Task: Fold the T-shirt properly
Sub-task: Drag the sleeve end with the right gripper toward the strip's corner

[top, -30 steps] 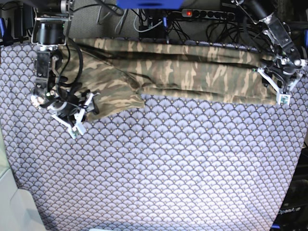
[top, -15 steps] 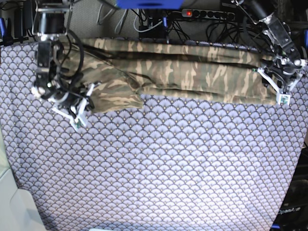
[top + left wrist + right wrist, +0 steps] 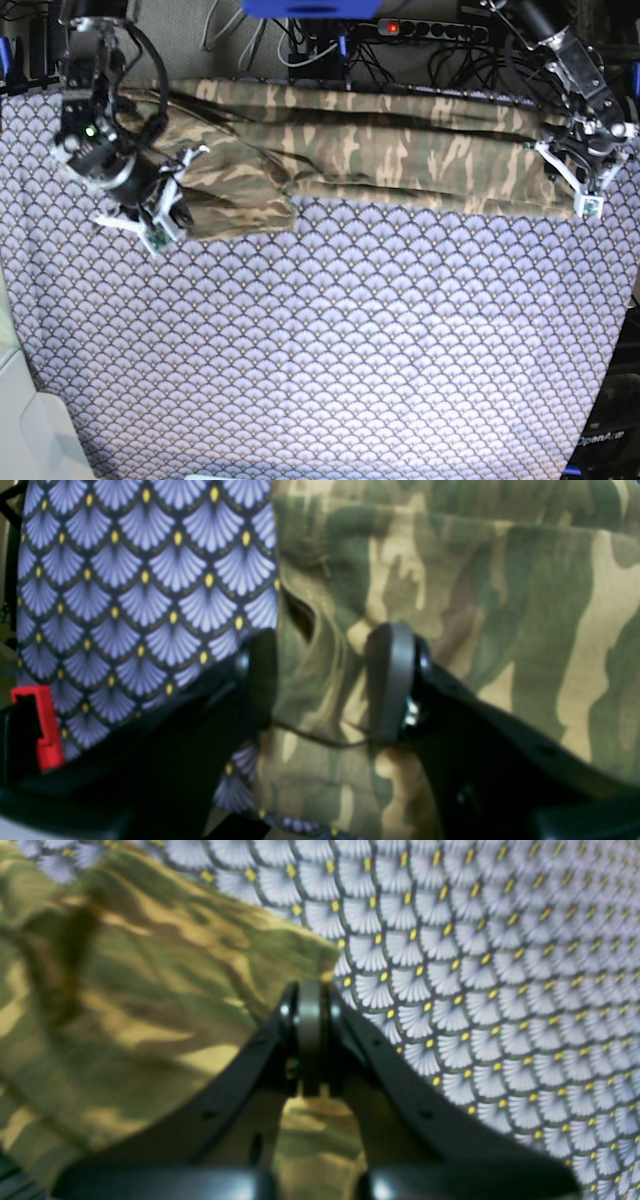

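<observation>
**Two arms working at opposite ends of a folded camouflage shirt**

Two grippers are at the ends of the T-shirt (image 3: 400,150), which is lying as a long, flattened band along the far edge of the table cloth (image 3: 350,340). The shirt is soft woven fabric in tan, olive and brown streaks, creasing into low ridges; the cloth beneath it is showing a regular fan-scale print in purple-grey with small yellow dots.

In the base view, the right gripper (image 3: 165,215) is rising at the shirt's end on that view's left, where a rounded flap is lying folded over the band. The left gripper (image 3: 585,185) is sitting at the opposite end, over the shirt's corner.

The right wrist view is showing what the base view cannot: the right gripper (image 3: 310,1037) has its dark jaws pressed together, with the shirt's edge lying just beside them; whether fabric is being pinched between them cannot be told. That picture is blurring, and the fabric is looking glossy under the light.

The left wrist view is showing the left gripper (image 3: 325,690) with its jaws standing apart, straddling a raised fold of the shirt's hem. One grey rubbery pad (image 3: 390,680) is lying against the fabric. A red clip (image 3: 37,725) is showing on the gripper body.
</observation>
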You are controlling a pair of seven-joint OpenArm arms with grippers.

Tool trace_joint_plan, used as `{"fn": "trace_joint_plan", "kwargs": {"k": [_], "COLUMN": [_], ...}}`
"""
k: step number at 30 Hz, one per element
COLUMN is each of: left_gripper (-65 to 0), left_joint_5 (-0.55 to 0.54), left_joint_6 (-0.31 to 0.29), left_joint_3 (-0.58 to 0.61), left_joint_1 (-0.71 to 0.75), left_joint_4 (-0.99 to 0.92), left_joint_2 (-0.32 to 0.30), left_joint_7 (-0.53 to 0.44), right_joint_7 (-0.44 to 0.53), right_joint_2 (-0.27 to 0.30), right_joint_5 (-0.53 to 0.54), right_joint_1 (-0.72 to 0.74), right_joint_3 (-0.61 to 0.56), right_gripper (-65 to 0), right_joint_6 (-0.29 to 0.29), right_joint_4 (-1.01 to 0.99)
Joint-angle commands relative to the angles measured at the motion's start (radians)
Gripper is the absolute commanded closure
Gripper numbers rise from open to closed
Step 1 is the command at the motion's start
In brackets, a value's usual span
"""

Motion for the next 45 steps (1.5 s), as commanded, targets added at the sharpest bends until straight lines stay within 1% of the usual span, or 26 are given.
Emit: {"fn": "trace_joint_plan", "kwargs": {"k": [1, 3, 6, 8, 11, 13, 16, 19, 26, 32, 38, 40, 43, 45], "left_gripper": [-29.3, -29.3, -29.3, -29.3, -29.3, -29.3, -29.3, -29.3, -29.3, -29.3, -29.3, -29.3, -29.3, -29.3], "left_joint_5": [-0.001, -0.001, -0.001, -0.001, -0.001, -0.001, -0.001, -0.001, 0.000, 0.000, 0.000, 0.000, 0.000, 0.000], "left_joint_6": [0.002, 0.002, 0.002, 0.002, 0.002, 0.002, 0.002, 0.002, 0.002, 0.002, 0.002, 0.002, 0.002, 0.002], "left_joint_3": [0.000, 0.000, 0.000, 0.000, 0.000, 0.000, 0.000, 0.000, 0.000, 0.000, 0.000, 0.000, 0.000, 0.000], "left_joint_1": [-0.011, -0.011, -0.011, -0.011, -0.011, -0.011, -0.011, -0.011, -0.011, -0.011, -0.011, -0.011, -0.011, -0.011], "left_joint_4": [0.011, 0.011, 0.011, 0.011, 0.011, 0.011, 0.011, 0.011, 0.011, 0.011, 0.011, 0.011, 0.010, 0.010], "left_joint_2": [-0.011, -0.012, -0.012, -0.015, -0.017, -0.017, -0.018, -0.018, -0.018, -0.020, -0.020, -0.023, -0.046, -0.047], "left_joint_7": [-0.007, -0.007, -0.007, -0.007, -0.007, -0.007, -0.007, -0.007, -0.009, -0.009, -0.009, -0.009, -0.009, -0.009], "right_joint_7": [0.010, 0.010, 0.012, 0.016, 0.022, 0.053, 0.101, 0.139, 0.257, 0.332, 0.388, 0.388, 0.385, 0.382], "right_joint_2": [0.014, 0.030, 0.080, 0.116, 0.152, 0.189, 0.224, 0.237, 0.300, 0.344, 0.355, 0.360, 0.353, 0.346], "right_joint_5": [0.020, 0.061, 0.160, 0.198, 0.250, 0.301, 0.338, 0.338, 0.338, 0.338, 0.336, 0.336, 0.336, 0.336], "right_joint_1": [-0.014, -0.052, -0.098, -0.124, -0.161, -0.193, -0.238, -0.267, -0.348, -0.400, -0.453, -0.463, -0.463, -0.463], "right_joint_3": [0.005, 0.005, 0.006, 0.008, 0.009, 0.011, 0.011, 0.011, 0.005, 0.006, 0.022, 0.038, 0.077, 0.111], "right_gripper": [0.0, 0.0, 0.0, 0.0, 0.0, 0.0, 0.0, 0.0, 0.0, 0.0, 0.0, 0.0, 0.0, 0.0], "right_joint_6": [0.000, 0.000, 0.000, 0.000, 0.000, 0.000, 0.000, 0.000, 0.000, 0.000, 0.000, 0.000, 0.000, 0.000], "right_joint_4": [0.040, 0.085, 0.105, 0.105, 0.105, 0.106, 0.108, 0.105, 0.103, 0.102, 0.100, 0.097, 0.091, 0.091]}}
